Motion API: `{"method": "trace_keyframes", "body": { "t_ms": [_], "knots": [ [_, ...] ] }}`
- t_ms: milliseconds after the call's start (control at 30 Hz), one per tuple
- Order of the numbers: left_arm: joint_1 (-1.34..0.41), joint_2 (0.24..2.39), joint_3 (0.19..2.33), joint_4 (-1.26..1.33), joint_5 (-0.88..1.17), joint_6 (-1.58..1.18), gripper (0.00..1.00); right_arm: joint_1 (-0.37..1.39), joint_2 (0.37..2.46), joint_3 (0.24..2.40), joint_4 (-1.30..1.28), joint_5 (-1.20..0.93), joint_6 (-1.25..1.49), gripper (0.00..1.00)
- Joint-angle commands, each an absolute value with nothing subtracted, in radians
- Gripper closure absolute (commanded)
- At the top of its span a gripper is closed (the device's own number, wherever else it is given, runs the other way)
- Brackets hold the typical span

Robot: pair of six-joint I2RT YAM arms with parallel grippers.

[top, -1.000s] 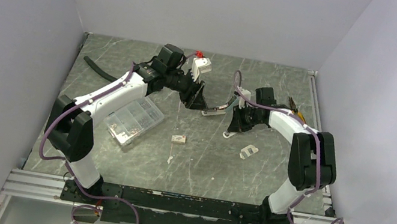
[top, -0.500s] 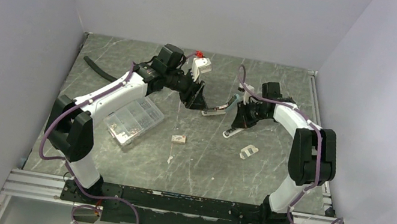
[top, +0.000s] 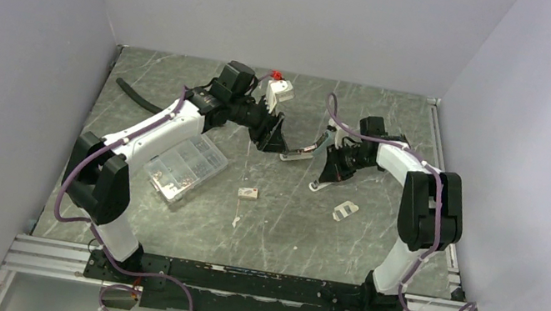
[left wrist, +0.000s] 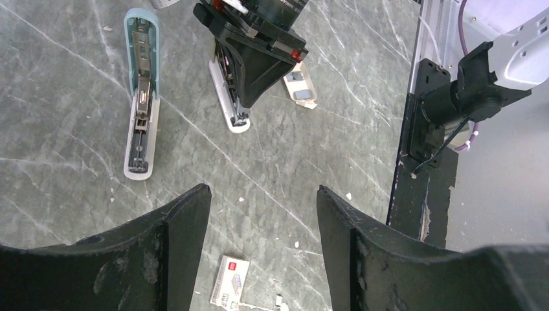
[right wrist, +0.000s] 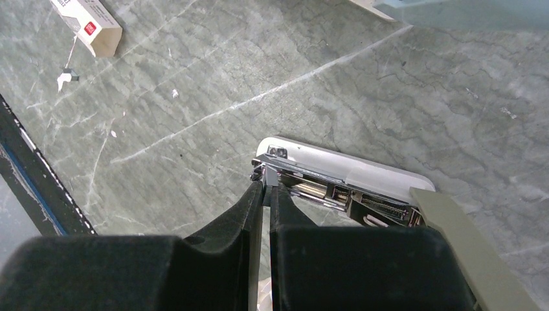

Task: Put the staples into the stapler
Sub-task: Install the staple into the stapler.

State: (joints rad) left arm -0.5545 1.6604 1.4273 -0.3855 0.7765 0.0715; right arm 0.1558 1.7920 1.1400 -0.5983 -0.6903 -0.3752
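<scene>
The left arm reaches from its base at the near left corner far up the table [top: 284, 233], and its forearm passes over the far edge of a clear compartment case [top: 185, 167]. Its left hand [left wrist: 262, 194] hangs above the stone-patterned top with the two dark fingers spread apart and nothing between them. The right arm bends at a high elbow near the right wall and folds back inward, wrist pointing down. The right hand [right wrist: 267, 189] is closed to a thin slit, its tips set against the front end of the metal channel of the white stapler [right wrist: 362, 173], which lies opened on the table; whether the tips pinch any part there I cannot tell. A light blue stapler [left wrist: 140, 97] lies opened flat just beside it, between the two hands. The staple box [top: 248, 192], white with a small red mark, lies on the table nearer the bases, apart from both hands, with small white scraps beside it. A small white piece [top: 346, 210] rests near the right arm, and a black strip [top: 137, 95] lies toward the far left. Plain walls close three sides; the middle near part of the table is open.
</scene>
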Motion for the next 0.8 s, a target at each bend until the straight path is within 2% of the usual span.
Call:
{"method": "trace_keyframes", "body": {
  "t_ms": [0,533,767],
  "knots": [
    [-0.549,1.629,1.440,-0.379,0.775,0.091,0.34,0.156,1.797,1.179,-0.594,-0.711,-0.392,1.00],
    [-0.546,1.627,1.441,-0.377,0.778,0.083,0.34,0.159,1.807,1.158,-0.576,-0.654,-0.376,1.00],
    [-0.546,1.628,1.443,-0.377,0.776,0.081,0.34,0.176,1.804,1.159,-0.571,-0.619,-0.382,0.95]
  ]
}}
